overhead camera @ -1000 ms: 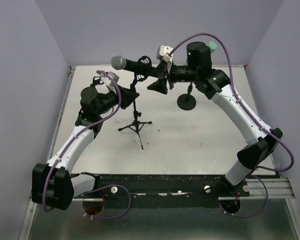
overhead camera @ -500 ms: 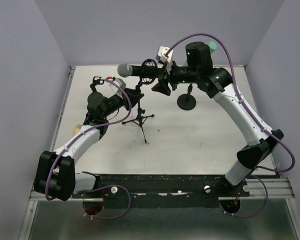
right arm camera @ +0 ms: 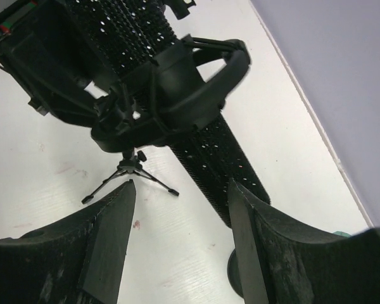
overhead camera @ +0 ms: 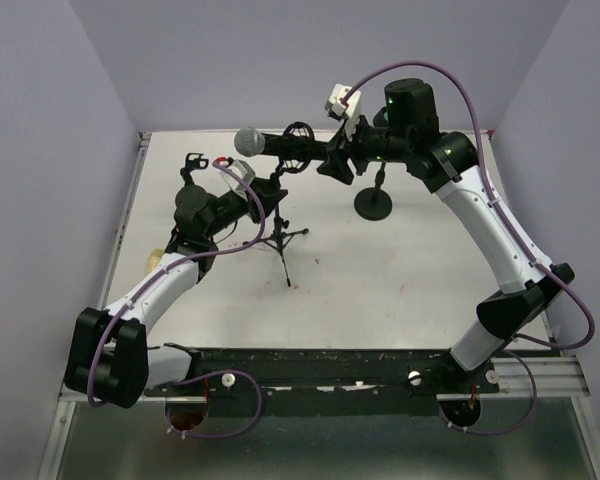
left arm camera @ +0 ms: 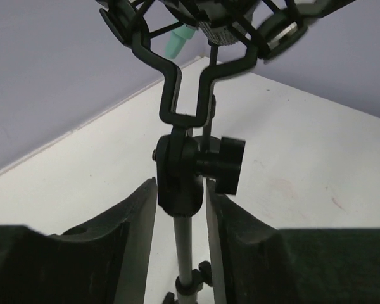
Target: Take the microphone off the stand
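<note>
My left claw (left arm camera: 180, 187) was opening around the stand (left arm camera: 184, 250), one finger on each side of its black swivel joint (left arm camera: 177, 177), just beside the round locking knob (left arm camera: 223, 164). The stand's thin pole ran down between my fingers (left arm camera: 130, 218) to the tripod feet on the white table (overhead camera: 380, 290).

The microphone (overhead camera: 272, 144) lay across the top of the stand, level, gripped in the stand's ring-shaped shock mount (right arm camera: 190, 82). Its silver mesh head (overhead camera: 246, 141) stuck out on the stand's left side, and its perforated black body ran through the mount and out on the right.

My right claw (right arm camera: 181, 187) was spread wide at the right of the stand's top, facing the tail of the microphone. The tail lay close by the tip of one finger (right arm camera: 250, 247); I could not tell whether it touched. Nothing was squeezed between those fingers.

A second, round black base (overhead camera: 374, 204) stood on the table to the right of the stand, apart from its feet.
</note>
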